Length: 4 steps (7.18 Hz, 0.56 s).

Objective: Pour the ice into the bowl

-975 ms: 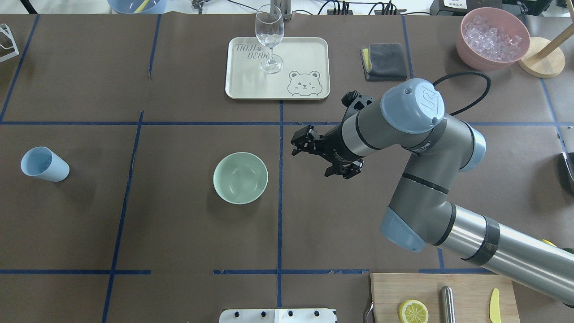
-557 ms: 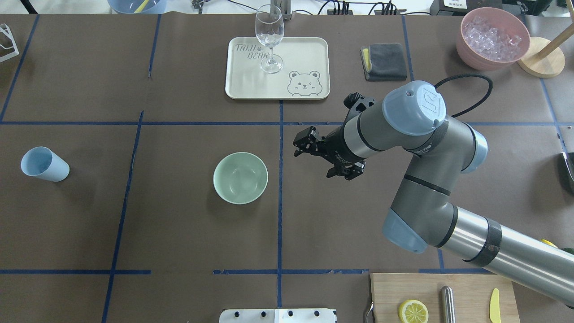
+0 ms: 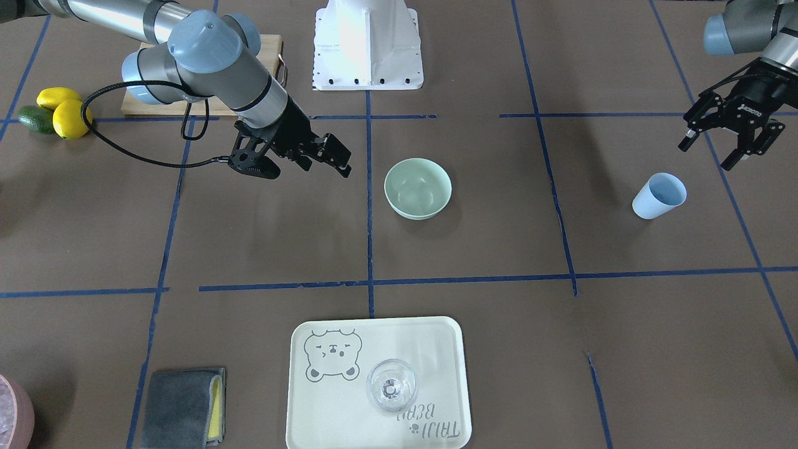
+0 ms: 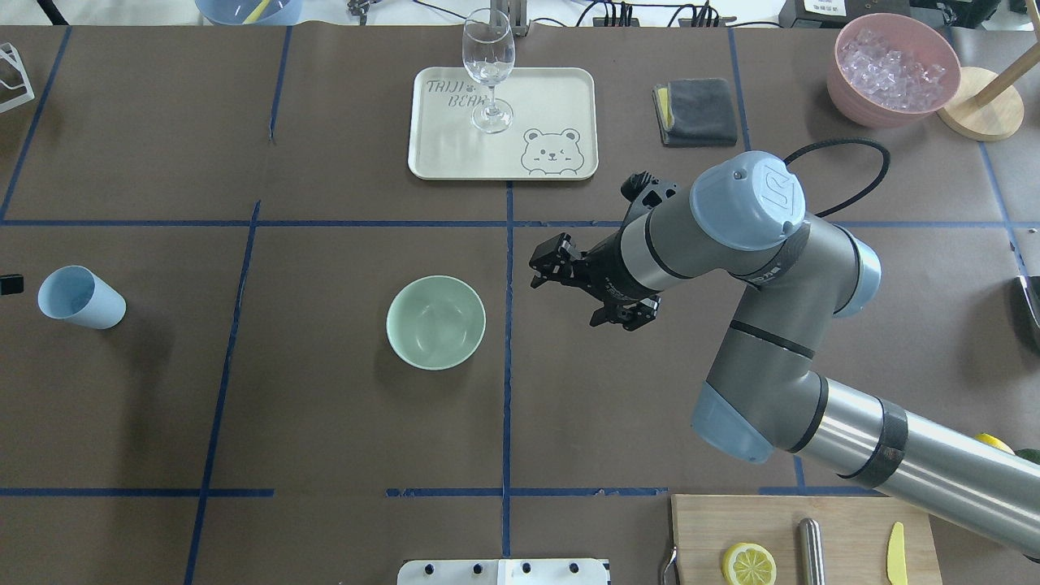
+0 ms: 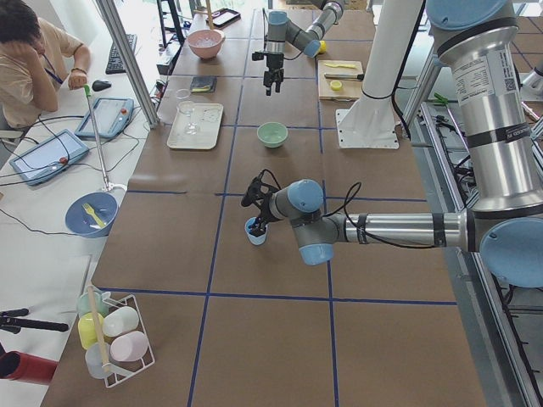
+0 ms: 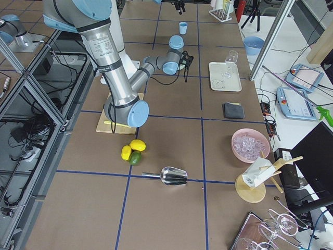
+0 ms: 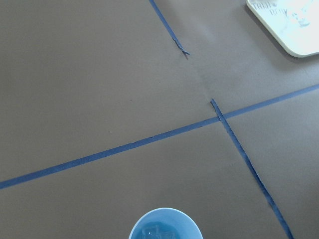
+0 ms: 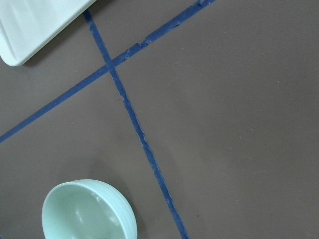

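Front-facing camera first: the mint bowl (image 3: 418, 187) sits mid-bench, and it's empty. The right gripper (image 3: 327, 159) hangs just beside it, toward the right end, jaws spread on nothing. Near the left end, the left gripper (image 3: 726, 140) hovers close to the light blue cup (image 3: 659, 196), fingers wide apart and clear of it.

Overhead: the bowl is bare inside. The pink bowl (image 4: 845, 81) in the far right corner is heaped with clear cubes (image 4: 892, 63). Only a black sliver shows at the left edge by the cup.

Left-end camera: the near arm's gripper is poised right over the cup. Contact? Cannot tell.

Right-end camera: too small to add anything.

Left wrist: the cup's mouth lies directly below, with glassy glints inside. That's the ice (image 7: 158, 230), by my reading.

Right wrist: the bowl's rim shows at the bottom, nothing in it.

My call: this is barely started. The cup is not yet gripped, and the lift, the carry to mid-bench and the pour all remain.
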Tool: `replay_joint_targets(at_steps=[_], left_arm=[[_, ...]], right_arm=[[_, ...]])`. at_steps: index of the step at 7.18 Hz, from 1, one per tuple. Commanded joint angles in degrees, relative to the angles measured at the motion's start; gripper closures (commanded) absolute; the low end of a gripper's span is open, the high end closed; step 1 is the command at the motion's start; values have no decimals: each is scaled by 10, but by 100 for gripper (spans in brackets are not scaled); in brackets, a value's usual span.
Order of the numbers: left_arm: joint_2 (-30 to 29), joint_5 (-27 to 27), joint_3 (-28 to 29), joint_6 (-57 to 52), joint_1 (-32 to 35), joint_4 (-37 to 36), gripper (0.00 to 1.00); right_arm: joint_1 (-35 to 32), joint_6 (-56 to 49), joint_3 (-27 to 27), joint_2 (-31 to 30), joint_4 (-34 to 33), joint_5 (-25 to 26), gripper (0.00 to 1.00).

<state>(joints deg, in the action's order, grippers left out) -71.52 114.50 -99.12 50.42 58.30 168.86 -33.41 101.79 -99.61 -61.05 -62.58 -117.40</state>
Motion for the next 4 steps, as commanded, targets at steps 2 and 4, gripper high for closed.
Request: replay_joint_targets(at_steps=[2,4], left_arm=[[74,-402,-4,170,-233,50,1],[90,-601,-2,254,-392,45,1]], right_arm=[[12,1,-5,5,0,21,0],[13,1,-12,1,0,22,0]])
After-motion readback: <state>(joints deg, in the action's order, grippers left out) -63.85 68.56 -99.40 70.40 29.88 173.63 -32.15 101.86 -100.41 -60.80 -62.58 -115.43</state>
